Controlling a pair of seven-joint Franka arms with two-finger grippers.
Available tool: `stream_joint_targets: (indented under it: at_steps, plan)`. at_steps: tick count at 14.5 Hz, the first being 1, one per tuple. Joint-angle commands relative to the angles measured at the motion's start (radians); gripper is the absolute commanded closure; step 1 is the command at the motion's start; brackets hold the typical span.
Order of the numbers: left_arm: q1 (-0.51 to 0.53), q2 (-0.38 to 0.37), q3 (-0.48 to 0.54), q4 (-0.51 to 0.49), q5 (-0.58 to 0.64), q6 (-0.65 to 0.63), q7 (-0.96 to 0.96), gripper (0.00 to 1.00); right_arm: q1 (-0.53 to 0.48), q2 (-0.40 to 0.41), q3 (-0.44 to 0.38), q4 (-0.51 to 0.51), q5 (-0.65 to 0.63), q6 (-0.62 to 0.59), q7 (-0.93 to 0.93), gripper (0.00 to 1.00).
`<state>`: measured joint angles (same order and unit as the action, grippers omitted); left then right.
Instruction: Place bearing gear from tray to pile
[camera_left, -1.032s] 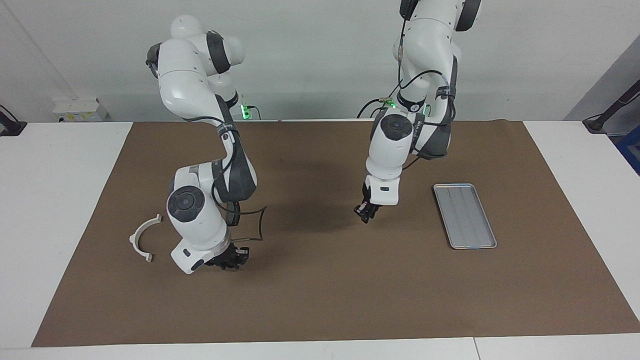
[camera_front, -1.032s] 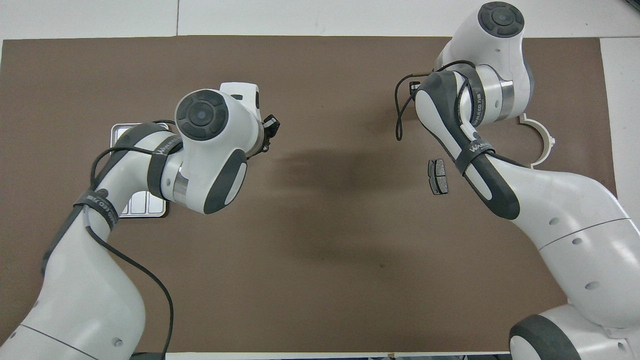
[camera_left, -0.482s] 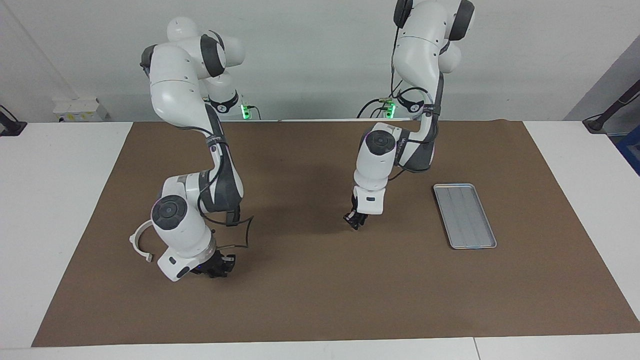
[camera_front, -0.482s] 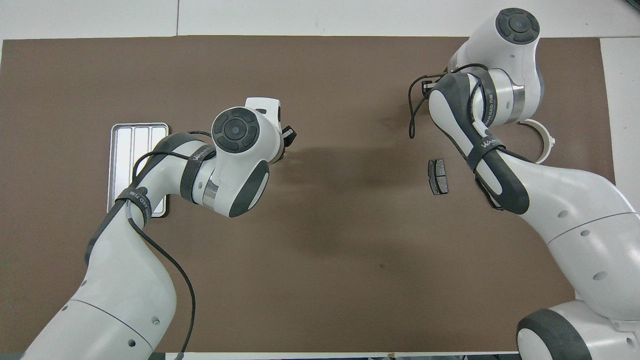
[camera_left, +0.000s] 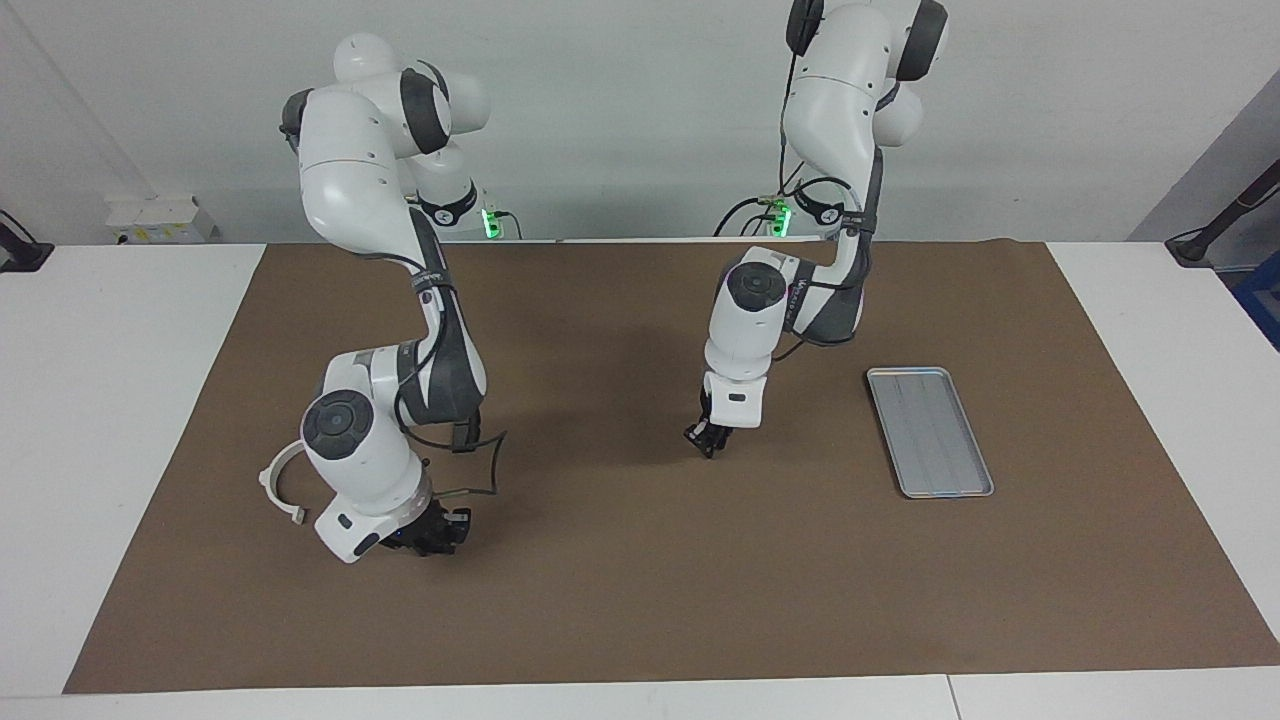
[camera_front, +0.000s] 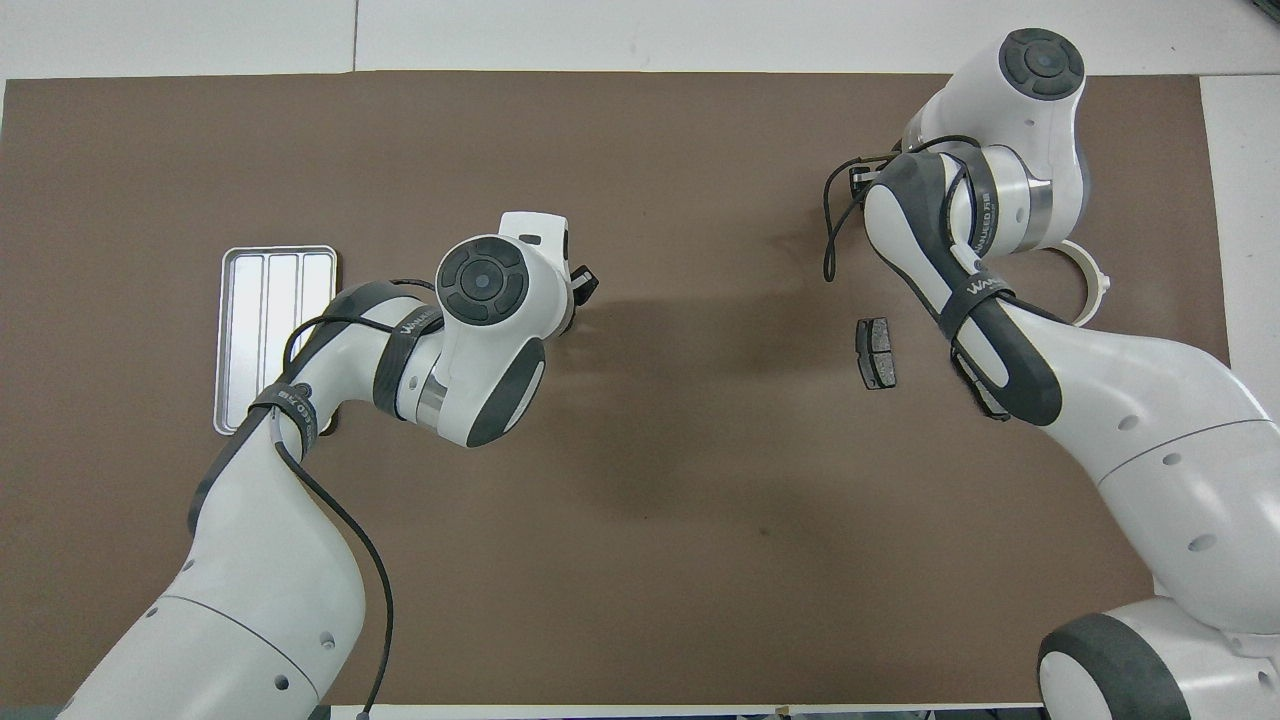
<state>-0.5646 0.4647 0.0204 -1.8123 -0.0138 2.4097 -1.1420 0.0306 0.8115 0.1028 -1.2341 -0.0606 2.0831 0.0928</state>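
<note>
Toward the right arm's end, on the mat (camera_left: 620, 580): white arc (camera_left: 264, 480) and dark pad (camera_front: 876, 352) of the pile. Beside the arc, low: right hand (camera_left: 450, 528), opening impossible to tell. Mid-surface, above the mat: left hand (camera_left: 708, 442), pinched narrow. Toward the left arm's end: tray (camera_left: 930, 432).

White table (camera_left: 120, 420), brown mat (camera_left: 640, 590) on top; plain pale wall (camera_left: 620, 110).

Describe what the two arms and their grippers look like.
Both arms are glossy white with dark grey joint covers and round dark grey caps. The left arm and right arm each carry a dark strap with pale lettering and a loose black cable. The left gripper and right gripper are small, black, and mounted under white wrist blocks.
</note>
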Motion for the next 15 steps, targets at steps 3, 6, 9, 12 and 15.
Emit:
stream_joint_targets:
  at_steps: [3, 6, 9, 12, 15]
  plan:
    - [-0.028, -0.004, 0.020, -0.021, 0.012, 0.028, -0.012, 1.00, -0.008, -0.023, 0.011, -0.019, -0.002, 0.002, -0.024, 0.00]
    - [-0.026, -0.004, 0.020, -0.021, 0.012, 0.026, -0.013, 0.95, -0.006, -0.067, 0.011, -0.010, 0.002, -0.134, -0.024, 0.00]
    - [-0.026, -0.006, 0.023, -0.013, 0.012, 0.006, -0.013, 0.00, -0.023, -0.149, 0.017, 0.005, 0.010, -0.283, -0.025, 0.00]
    - [-0.015, -0.014, 0.055, 0.053, 0.012, -0.121, -0.012, 0.00, -0.012, -0.175, 0.018, 0.054, 0.045, -0.415, 0.017, 0.00]
    - [0.026, -0.148, 0.113, 0.044, 0.032, -0.236, 0.039, 0.00, -0.001, -0.178, 0.035, 0.062, 0.047, -0.429, 0.118, 0.00]
